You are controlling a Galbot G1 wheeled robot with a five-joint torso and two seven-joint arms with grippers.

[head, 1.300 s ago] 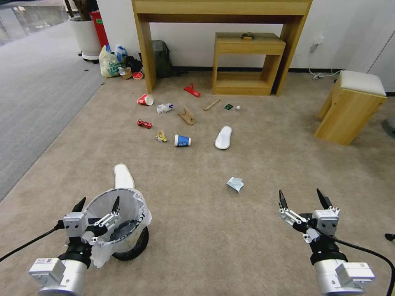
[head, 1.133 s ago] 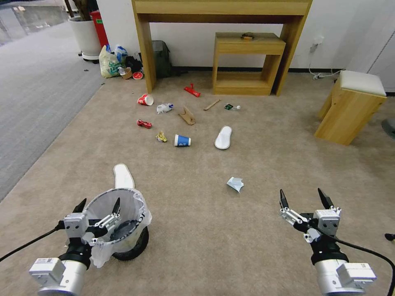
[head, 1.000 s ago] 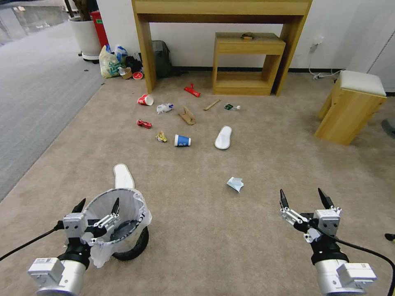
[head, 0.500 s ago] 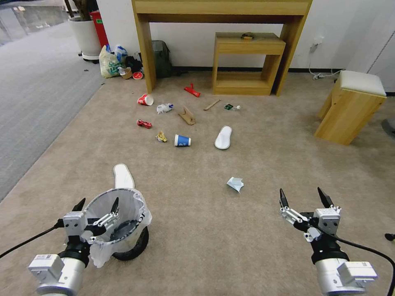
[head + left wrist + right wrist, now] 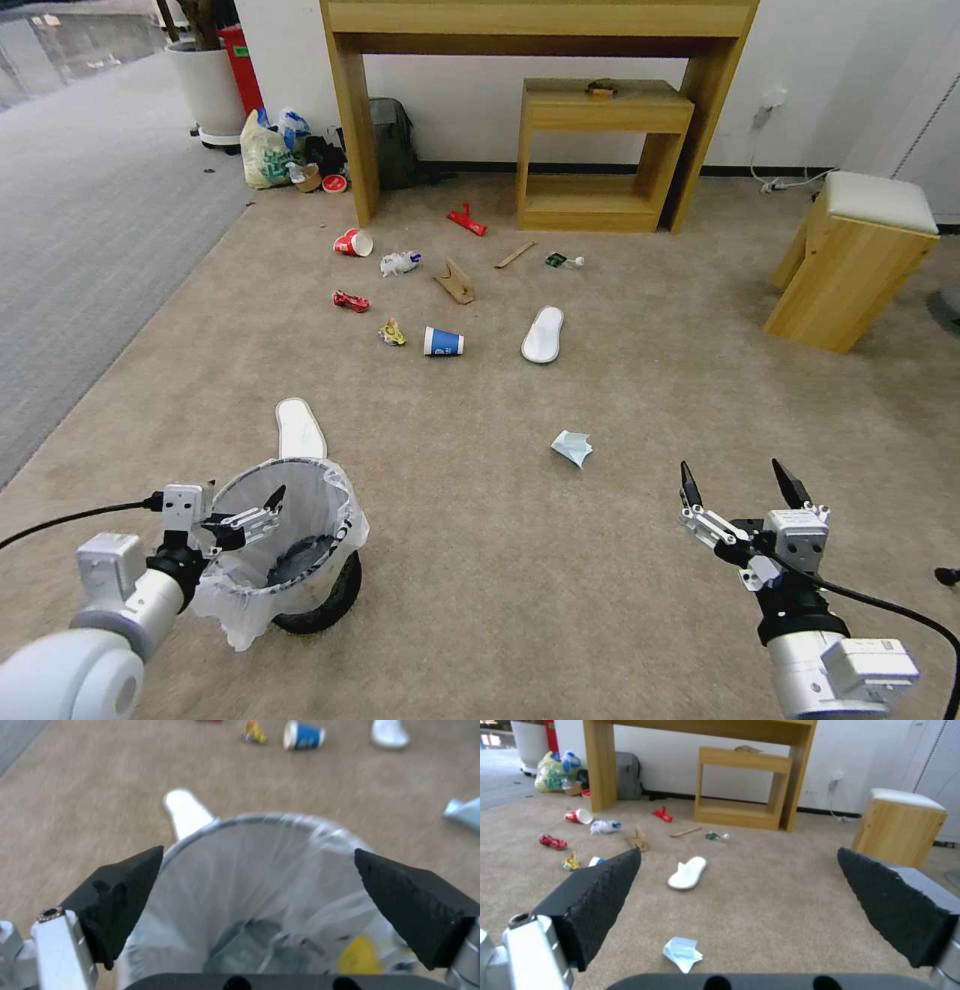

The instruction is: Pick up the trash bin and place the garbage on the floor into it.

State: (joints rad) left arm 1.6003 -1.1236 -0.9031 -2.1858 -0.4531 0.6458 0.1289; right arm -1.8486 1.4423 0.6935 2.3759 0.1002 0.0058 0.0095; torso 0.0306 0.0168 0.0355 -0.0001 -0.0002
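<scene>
Bin not yet lifted, litter all still on the carpet.

Lower left: left gripper [image 5: 235, 510] spread wide above the rim of the small round black bag-lined trash bin [image 5: 300, 540]; lower right: right gripper [image 5: 740, 490] spread, empty; mid-frame on the beige carpet floor [image 5: 480, 560]: crumpled pale paper [image 5: 572, 447], white slippers [image 5: 543, 334], blue paper cup [image 5: 442, 342].
</scene>
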